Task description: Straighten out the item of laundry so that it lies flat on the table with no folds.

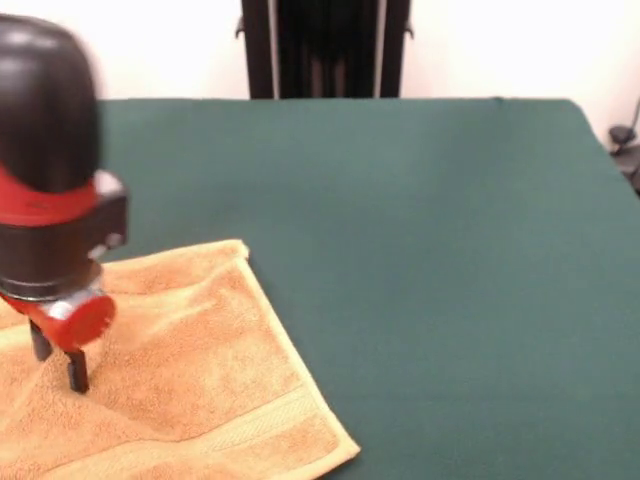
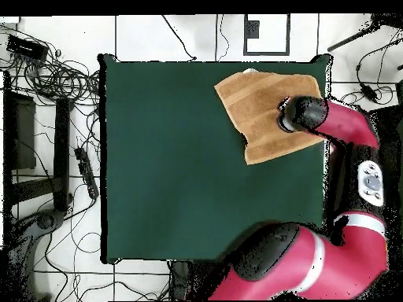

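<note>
On the table (image 1: 450, 230), claw (image 1: 58, 368) fingers apart, pressing the rumpled towel (image 1: 200, 370).

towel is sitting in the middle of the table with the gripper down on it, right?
Not quite. The towel is not in the middle: the overhead view shows it at a corner of the table, close to two edges. The rest holds: in the front view the gripper is down on the towel.
</note>
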